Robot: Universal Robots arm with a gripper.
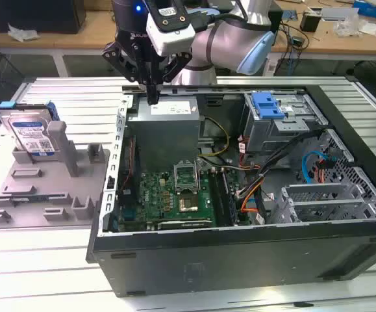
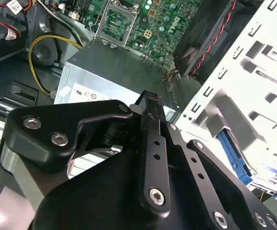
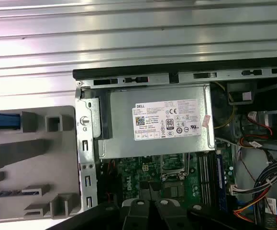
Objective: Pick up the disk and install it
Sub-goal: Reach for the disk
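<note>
The open computer case (image 1: pixel 239 266) sits at the exterior view's right, the grey fixture tray (image 1: pixel 25 203) at its left. The gripper (image 1: pixel 152 99), fingers (image 2: pixel 152 124) clenched on nothing, hangs over the case's far left corner; the disk (image 1: pixel 33 135) leans at the tray's far end.

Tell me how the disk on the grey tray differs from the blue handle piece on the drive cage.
The disk stands tilted on edge in the grey tray, outside the computer case; the blue handle piece lies flat atop the silver cage inside it. The disk is silver metal with a blue-and-white label; the handle piece is all blue. Both show blue plastic.
</note>
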